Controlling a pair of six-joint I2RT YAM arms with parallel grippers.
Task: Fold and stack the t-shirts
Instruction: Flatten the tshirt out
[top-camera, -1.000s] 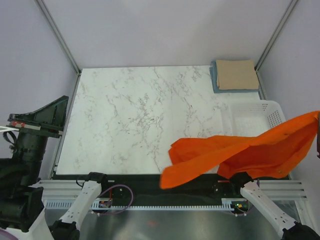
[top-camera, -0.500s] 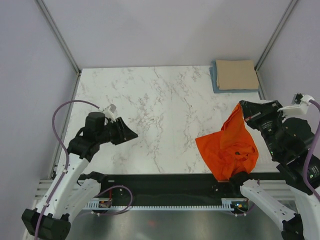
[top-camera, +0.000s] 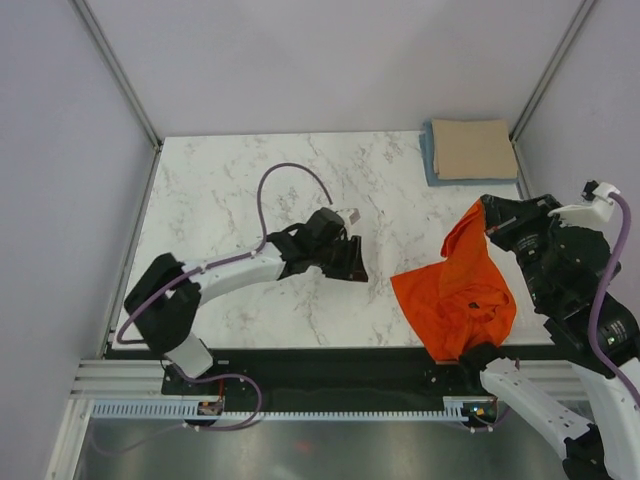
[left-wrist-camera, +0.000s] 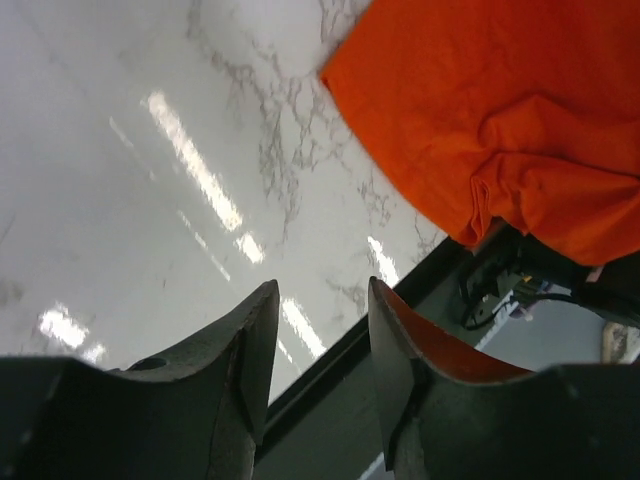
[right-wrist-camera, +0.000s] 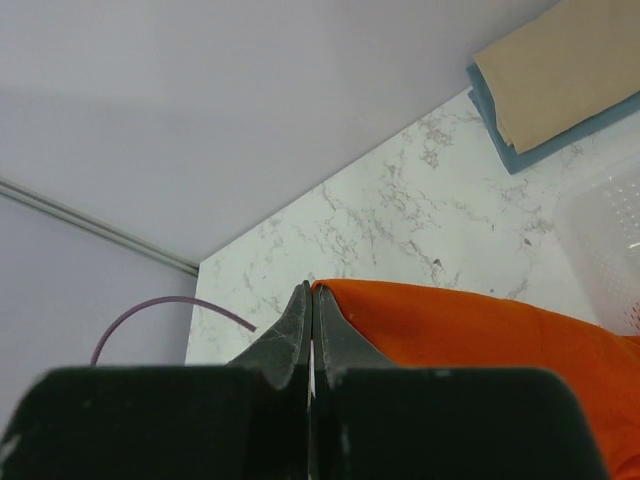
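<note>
White marble-patterned table (top-camera: 230, 190) between pale lilac walls (top-camera: 300, 60), grey metal corner posts (top-camera: 113, 66)

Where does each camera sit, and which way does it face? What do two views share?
Top external: above, behind the arms, looking down on the table; both arms show.
Left wrist: on the left gripper, looking across the table to the orange t-shirt; its open fingers show.
Right wrist: on the right gripper, facing the far tan t-shirt; its fingers, shut on the orange t-shirt, show.
Shared: both wrist views show the orange t-shirt.
</note>
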